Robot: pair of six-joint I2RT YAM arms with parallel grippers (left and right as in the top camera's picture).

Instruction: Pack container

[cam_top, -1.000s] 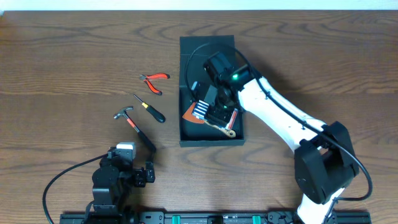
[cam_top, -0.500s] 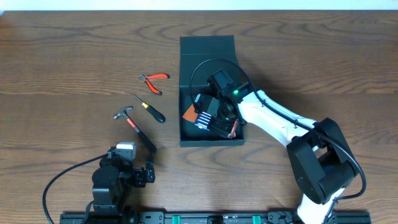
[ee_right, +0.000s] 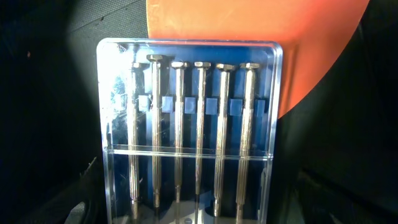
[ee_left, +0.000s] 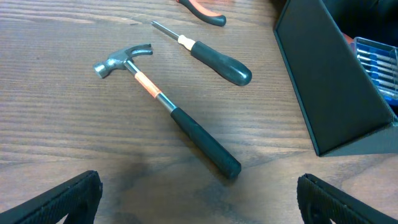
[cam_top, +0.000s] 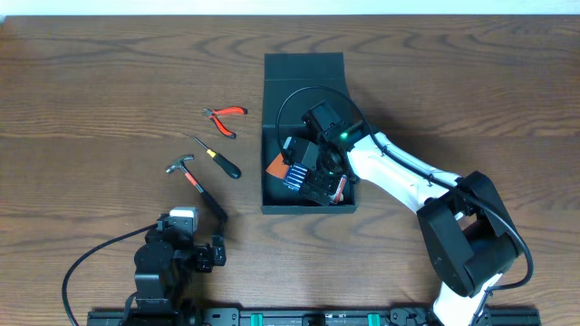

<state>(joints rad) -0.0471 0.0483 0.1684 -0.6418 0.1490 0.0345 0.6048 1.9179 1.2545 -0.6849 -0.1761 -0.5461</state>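
Container sitting centre frame, lid flap lying open toward top. Right gripper reaching inside over clear screwdriver case, jaws wide open. Left gripper resting lower left, fingers spread wide, hammer lying nearby.

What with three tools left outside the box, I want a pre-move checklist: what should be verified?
1. Lid open: ok.
2. Screwdriver set inside box: ok.
3. Right jaws clear of set: cannot tell.
4. Left jaws open: ok.
5. Hammer lying apart from screwdriver: ok.
6. Room in box for hammer: cannot tell.
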